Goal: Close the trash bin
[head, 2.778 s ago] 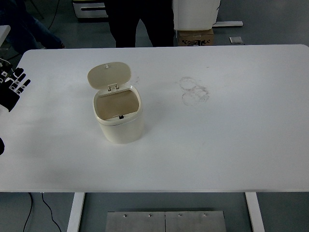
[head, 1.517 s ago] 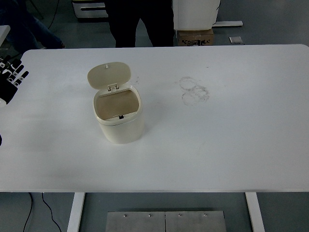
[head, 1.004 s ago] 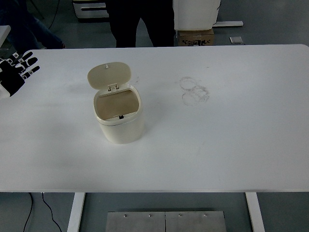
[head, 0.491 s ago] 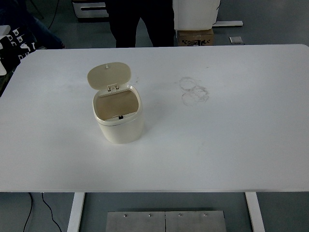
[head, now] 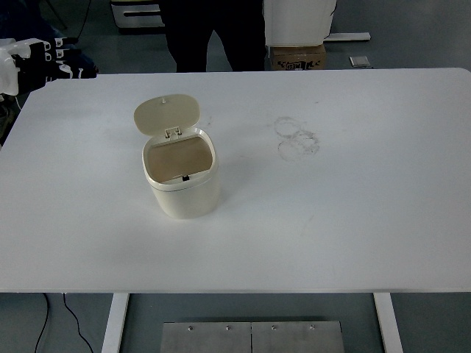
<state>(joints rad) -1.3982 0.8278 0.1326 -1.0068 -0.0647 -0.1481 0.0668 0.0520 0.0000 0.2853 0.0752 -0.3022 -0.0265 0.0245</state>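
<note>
Bin (head: 181, 180) stands upright left of the bench (head: 353, 191) centre, lid (head: 167, 115) raised at 12 o'clock, no writing. Our left hand (head: 44, 62) hovers at 10 o'clock; fingers' state unclear.

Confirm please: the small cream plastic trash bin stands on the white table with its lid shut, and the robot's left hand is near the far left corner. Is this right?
Not quite. The head view shows the small cream plastic trash bin with its oval lid standing open, hinged up at the back. The rest holds: it stands on the white table, and the left hand is near the far left corner.
</note>
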